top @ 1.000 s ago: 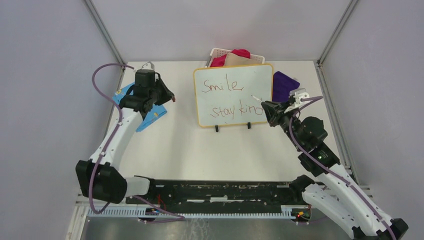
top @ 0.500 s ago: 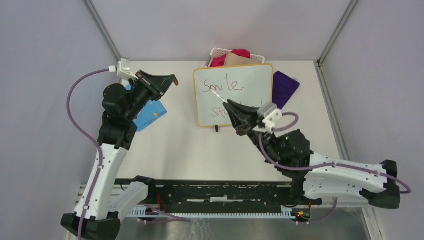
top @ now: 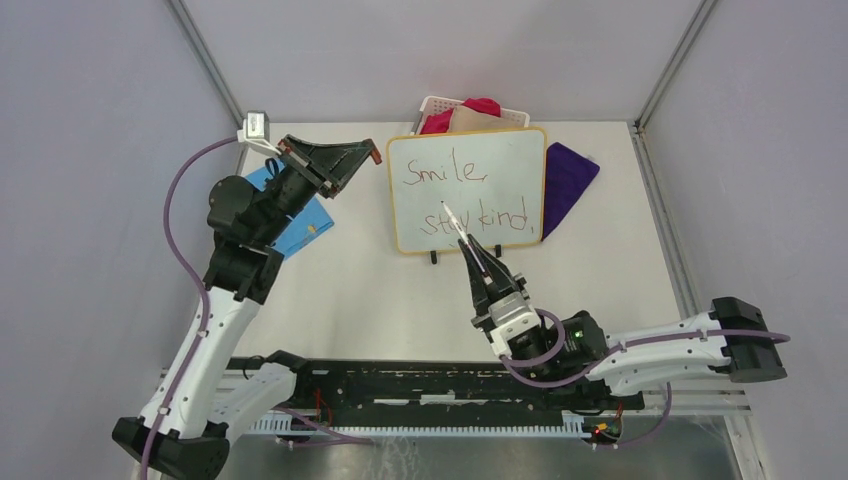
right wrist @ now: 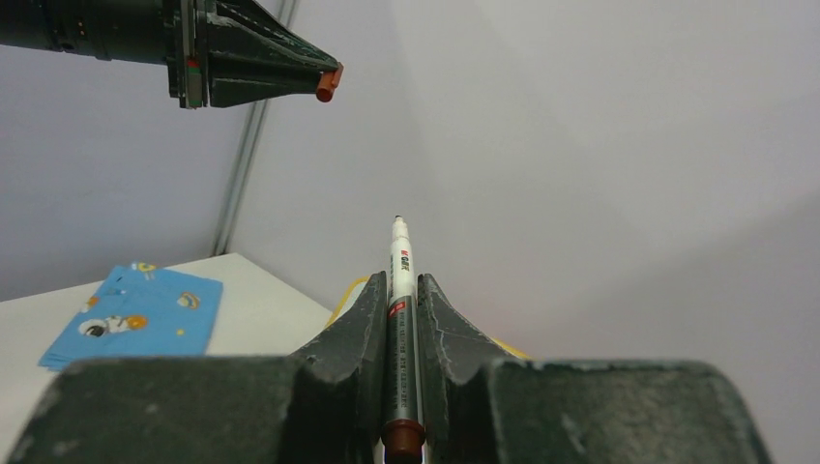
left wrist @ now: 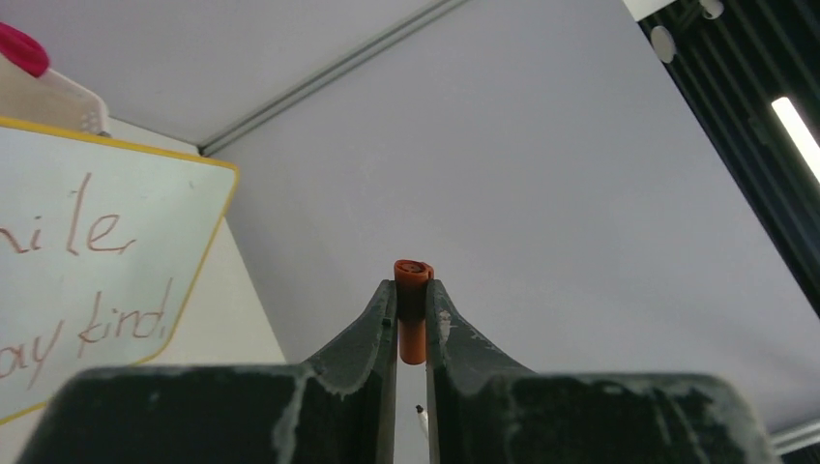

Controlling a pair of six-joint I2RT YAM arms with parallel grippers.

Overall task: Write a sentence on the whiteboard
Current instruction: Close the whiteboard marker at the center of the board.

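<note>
now the rectangular whiteboard (top: 505,155) with a thin yellow-orange rim stands upright on small black feet at the back middle of the pale tabletop (top: 380,300), with a white perforated basket (top: 440,104) just behind it. on it the red handwritten sentence (top: 503,215) reads "smile," above "stay kind". the right hand (top: 470,248) is clenched on a slim white marker pen (top: 455,224), tip pointing at the lower line; whether it touches i cannot tell. the left hand (top: 370,152), raised left of the board, pinches a small orange-red pen cap (left wrist: 413,290).
</note>
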